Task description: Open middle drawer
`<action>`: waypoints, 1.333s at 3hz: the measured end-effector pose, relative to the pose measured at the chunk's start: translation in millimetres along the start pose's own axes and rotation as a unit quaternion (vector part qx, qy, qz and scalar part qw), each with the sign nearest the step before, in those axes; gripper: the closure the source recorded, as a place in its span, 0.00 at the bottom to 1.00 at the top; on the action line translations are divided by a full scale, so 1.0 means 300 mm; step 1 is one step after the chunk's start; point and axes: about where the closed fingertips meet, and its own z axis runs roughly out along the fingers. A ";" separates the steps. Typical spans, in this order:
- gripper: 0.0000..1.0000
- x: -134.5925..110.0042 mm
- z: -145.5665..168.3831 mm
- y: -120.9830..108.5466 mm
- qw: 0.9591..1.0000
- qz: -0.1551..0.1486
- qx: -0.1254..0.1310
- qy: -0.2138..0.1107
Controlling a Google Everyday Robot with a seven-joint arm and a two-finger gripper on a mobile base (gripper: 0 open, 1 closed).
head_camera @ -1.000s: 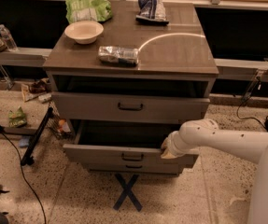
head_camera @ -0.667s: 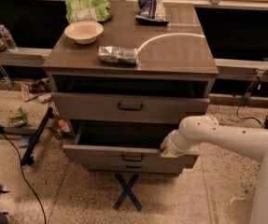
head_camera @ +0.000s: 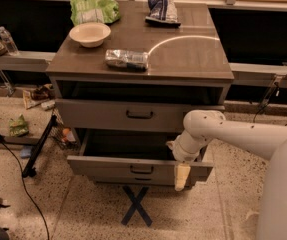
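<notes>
Gripper (head_camera: 182, 176) on middle drawer (head_camera: 108, 167) (drawer seemingly unmoved).

One pincer (head_camera: 182, 176) at middle drawer (head_camera: 108, 165), three bags (head_camera: 94, 9), one bowl (head_camera: 89, 34)

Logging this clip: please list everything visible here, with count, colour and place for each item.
cabinet: one, grey-brown top, centre of view
middle drawer: one, grey, pulled out, small dark bar handle
upper drawer: one, grey, directly above it
bowl: one, white, left rear of the cabinet top
green bag: one, behind the bowl
blue bag: one, rear of the top, right of the green bag
packet: one, silvery, front of the top
bottle: one, clear, ledge at far left
tape cross: one, blue, floor in front of the cabinet
arm: one, white, reaching in from the right
gripper: one, cream, at the right end of the middle drawer's front, hanging over its top edge
</notes>
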 end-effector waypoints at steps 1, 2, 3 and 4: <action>0.00 -0.005 0.013 0.008 1.000 -0.001 -0.018 0.001; 0.00 0.004 0.063 0.022 1.000 0.012 -0.027 0.009; 0.18 0.013 0.097 0.031 0.999 0.026 -0.030 0.015; 0.49 0.015 0.099 0.040 0.999 0.034 -0.027 0.022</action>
